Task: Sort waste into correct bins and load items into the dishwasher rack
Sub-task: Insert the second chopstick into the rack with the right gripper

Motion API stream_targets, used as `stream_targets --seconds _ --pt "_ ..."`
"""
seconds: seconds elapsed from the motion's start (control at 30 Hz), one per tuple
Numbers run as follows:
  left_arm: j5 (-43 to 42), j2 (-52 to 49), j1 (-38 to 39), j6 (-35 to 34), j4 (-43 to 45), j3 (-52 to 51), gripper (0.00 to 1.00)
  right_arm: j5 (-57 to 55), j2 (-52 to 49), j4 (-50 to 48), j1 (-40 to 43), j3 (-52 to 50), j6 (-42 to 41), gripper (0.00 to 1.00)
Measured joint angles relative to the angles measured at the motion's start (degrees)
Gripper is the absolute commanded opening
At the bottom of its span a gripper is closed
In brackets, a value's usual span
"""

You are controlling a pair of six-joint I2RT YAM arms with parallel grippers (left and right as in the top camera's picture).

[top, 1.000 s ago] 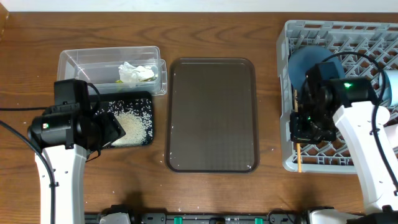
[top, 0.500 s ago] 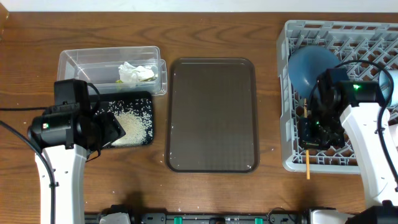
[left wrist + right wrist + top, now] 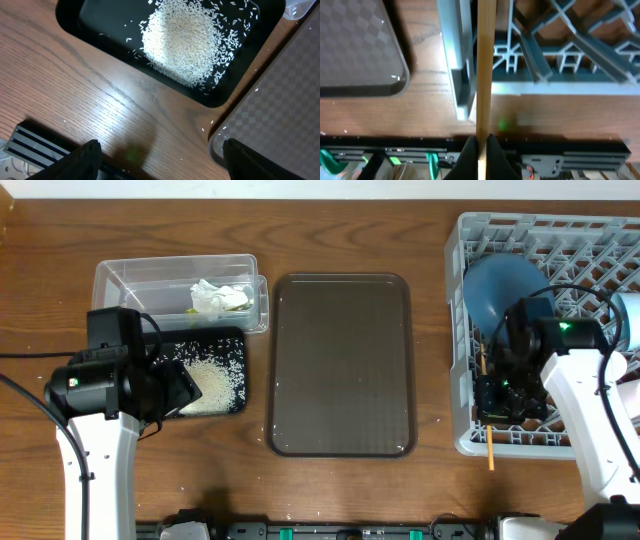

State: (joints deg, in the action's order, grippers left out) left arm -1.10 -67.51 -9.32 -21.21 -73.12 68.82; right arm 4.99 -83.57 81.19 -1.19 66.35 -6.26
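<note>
- Grey square plastic dishwasher rack (image 3: 560,235) fills the table's right side. A dark blue round plate (image 3: 495,285) already stands inside it; light blue and white cups can be made out.
- Brown serving tray (image 3: 340,365) lies in the middle.
- Clear rectangular plastic tub (image 3: 140,280), far left, holds a crumpled white tissue (image 3: 210,295) and a green-yellow wrapper (image 3: 238,301).
- Shallow black tray (image 3: 85,30), just beside the tub, holds loose white rice (image 3: 180,42). Waste sorting looks finished.
- Right gripper (image 3: 480,150) is clamped on a thin wooden chopstick (image 3: 484,65) at the rack's front-left corner. The stick's end overhangs the wall, so loading it remains.
- Left gripper (image 3: 160,165) hangs with nothing in it, fingers wide apart, beside the black tray.
</note>
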Motion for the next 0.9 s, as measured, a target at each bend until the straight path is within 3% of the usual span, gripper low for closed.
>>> stream_targets --seconds 0.7,0.73,0.83,0.9 --pt "0.0 0.0 0.0 0.0 0.0 0.0 0.8 -1.0 -6.5 -12.4 0.0 -2.4 0.4 0.02" --pt "0.0 0.0 0.0 0.0 0.0 0.0 0.8 -1.5 -6.6 -13.3 0.0 -2.4 0.3 0.07" --pt "0.0 0.0 0.0 0.0 0.0 0.0 0.8 -2.3 -6.7 -16.3 0.0 -2.4 -0.2 0.45" --pt "0.0 0.0 0.0 0.0 0.0 0.0 0.8 -4.1 -6.7 -17.4 0.1 -2.4 -0.1 0.47"
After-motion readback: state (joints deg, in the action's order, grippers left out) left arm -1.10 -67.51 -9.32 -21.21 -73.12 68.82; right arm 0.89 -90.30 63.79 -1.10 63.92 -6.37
